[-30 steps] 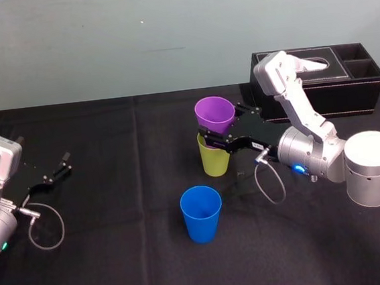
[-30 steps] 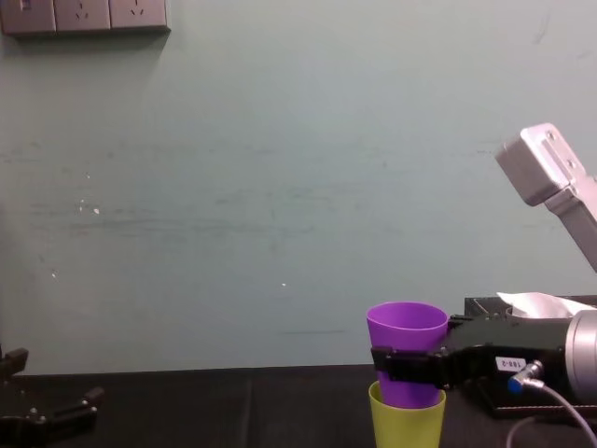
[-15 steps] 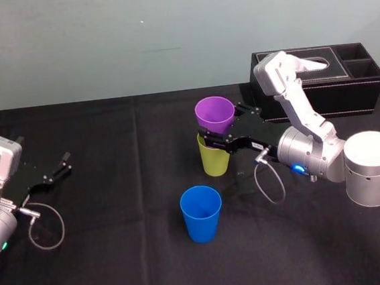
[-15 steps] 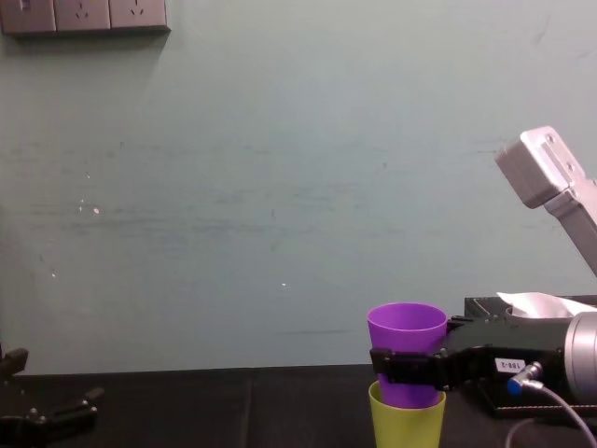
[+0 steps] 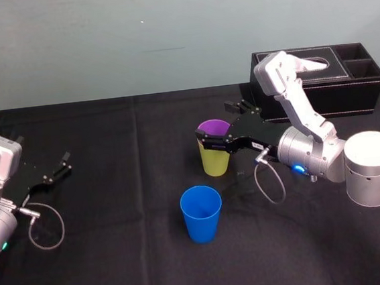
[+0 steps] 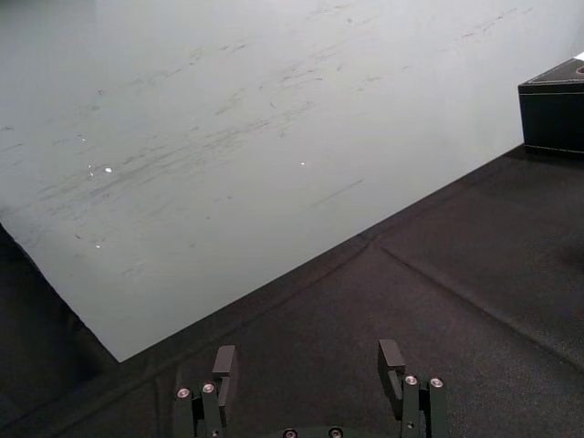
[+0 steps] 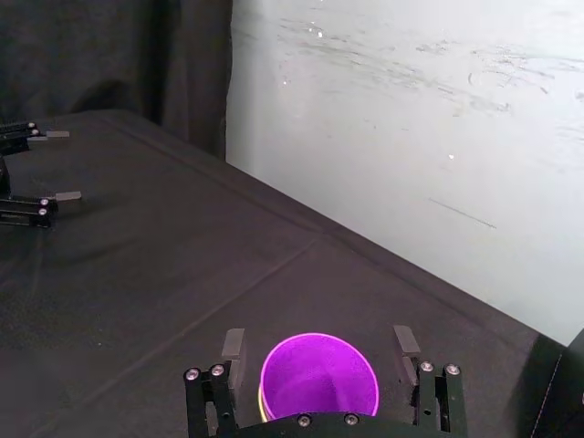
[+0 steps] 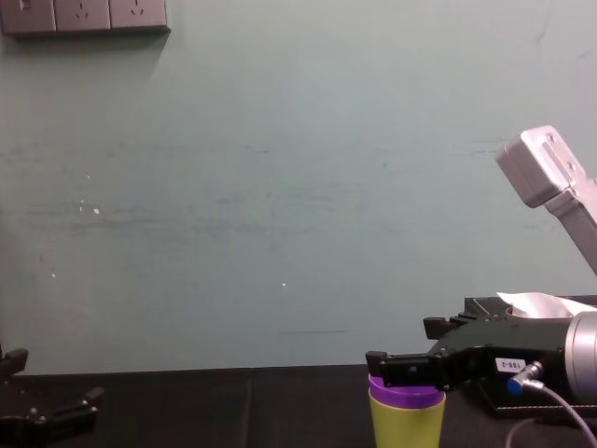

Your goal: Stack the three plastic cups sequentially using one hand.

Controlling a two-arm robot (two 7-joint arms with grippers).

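Dropping home! The purple cup [image 7: 319,379], held high a second ago, now sits nested in the yellow-green cup [image 5: 213,159] mid-desk; the right gripper [image 5: 216,124] straddles it, fingers spread wide. Blue cup [image 5: 201,212] next, toward the front edge. Left gripper [image 5: 61,165] idles by the left edge.

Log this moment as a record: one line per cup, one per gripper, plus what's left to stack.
yellow-green cup: upright on the table, bottom of the stack
purple cup: nested upright inside the yellow-green cup
blue cup: upright, alone, nearer the robot than the stack
right gripper: open, fingers either side of the purple cup's rim, gaps showing
left gripper: open, parked at the table's left
left to stack: blue cup
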